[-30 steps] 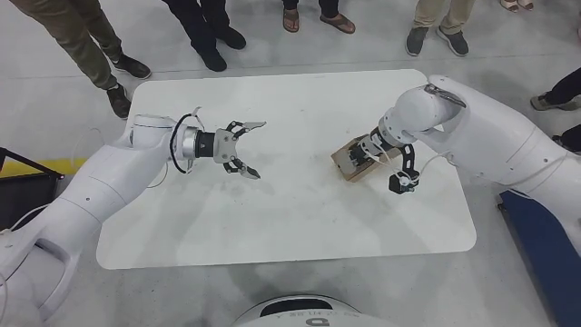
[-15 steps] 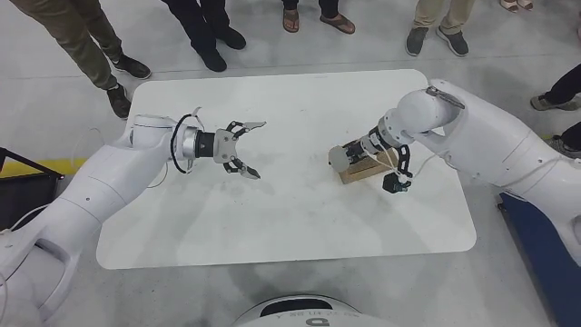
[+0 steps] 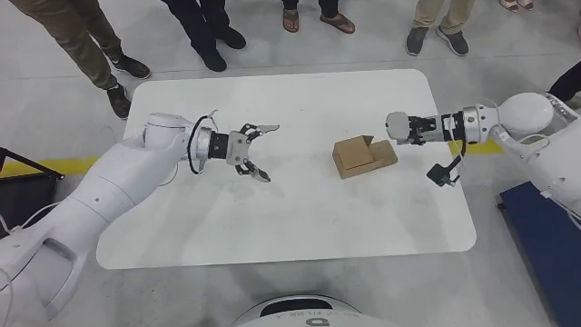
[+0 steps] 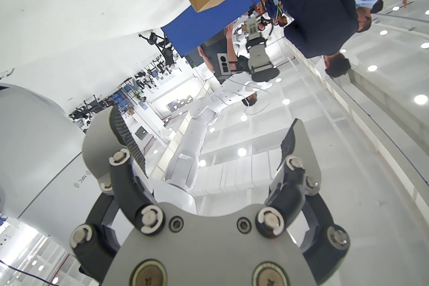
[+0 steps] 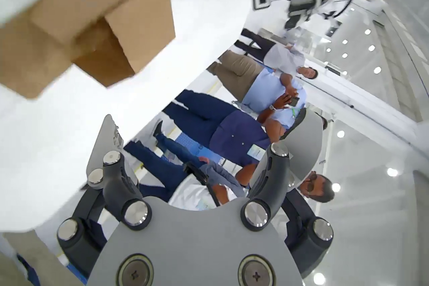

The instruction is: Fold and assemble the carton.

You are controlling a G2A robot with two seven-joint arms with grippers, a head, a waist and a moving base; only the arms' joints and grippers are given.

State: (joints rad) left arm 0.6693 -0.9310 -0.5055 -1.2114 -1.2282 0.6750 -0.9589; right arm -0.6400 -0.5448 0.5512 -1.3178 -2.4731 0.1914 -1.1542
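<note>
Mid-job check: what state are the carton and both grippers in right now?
carton: lying on the table, box-shaped, one end open with a flap unfolded, not gripped.
left gripper: jaws open, empty, well apart from the carton.
right gripper: jaws open, empty, close to the carton.

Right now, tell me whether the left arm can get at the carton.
Probably yes. The left gripper is open and faces the carton across bare table, with nothing between them. The right gripper hangs near the carton's far side, open and holding nothing.
</note>
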